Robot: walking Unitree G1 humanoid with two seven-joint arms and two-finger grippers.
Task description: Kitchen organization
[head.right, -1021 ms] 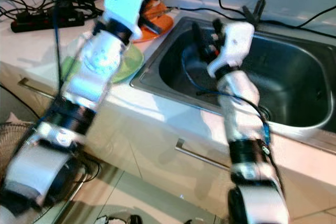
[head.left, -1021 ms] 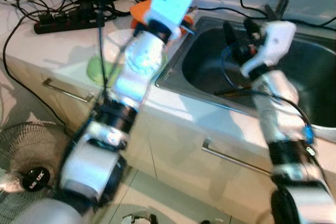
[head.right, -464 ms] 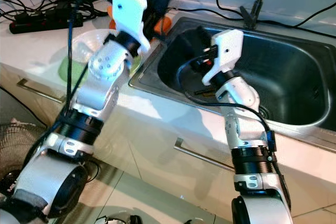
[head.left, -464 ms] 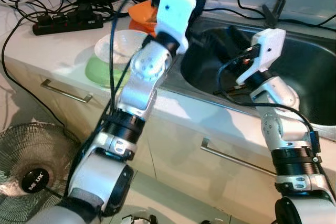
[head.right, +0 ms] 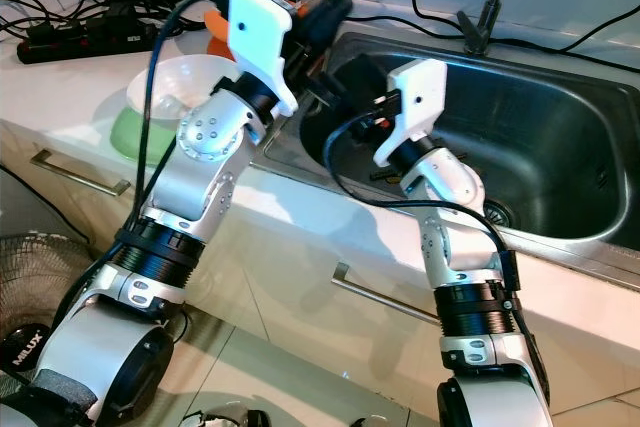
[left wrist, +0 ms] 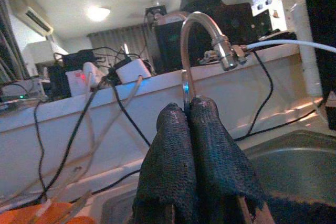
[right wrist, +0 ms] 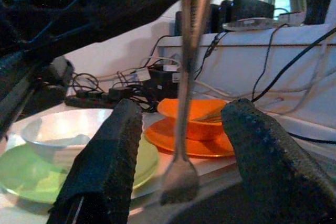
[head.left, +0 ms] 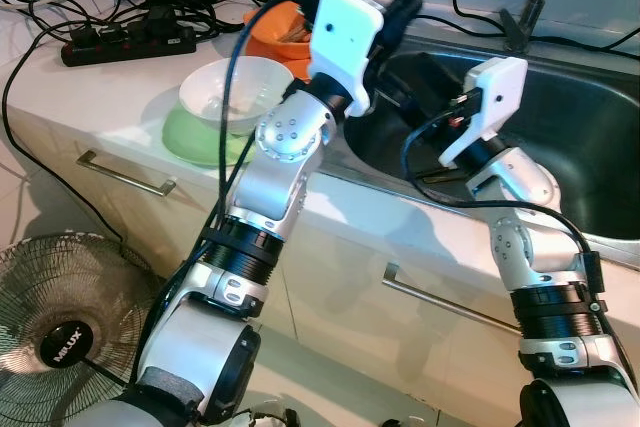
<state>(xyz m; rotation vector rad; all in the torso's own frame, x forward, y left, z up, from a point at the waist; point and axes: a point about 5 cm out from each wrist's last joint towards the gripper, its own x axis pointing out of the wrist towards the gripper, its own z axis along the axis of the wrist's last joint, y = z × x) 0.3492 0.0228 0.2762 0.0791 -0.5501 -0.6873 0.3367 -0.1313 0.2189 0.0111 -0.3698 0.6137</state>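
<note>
The left pincer (left wrist: 190, 129) is clamped on a fork (right wrist: 186, 103) over the sink (head.right: 560, 147); its long axis hangs vertical, tines down. The right pincer (right wrist: 184, 145), fingers apart, flanks it. Bowls (head.left: 235, 97) crowd the tabletop (head.left: 90, 87).

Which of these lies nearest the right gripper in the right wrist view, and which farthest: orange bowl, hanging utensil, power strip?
1. Hanging utensil, between the right gripper's fingers.
2. Orange bowl, on the counter beyond.
3. Power strip, far back by the wall.
</note>
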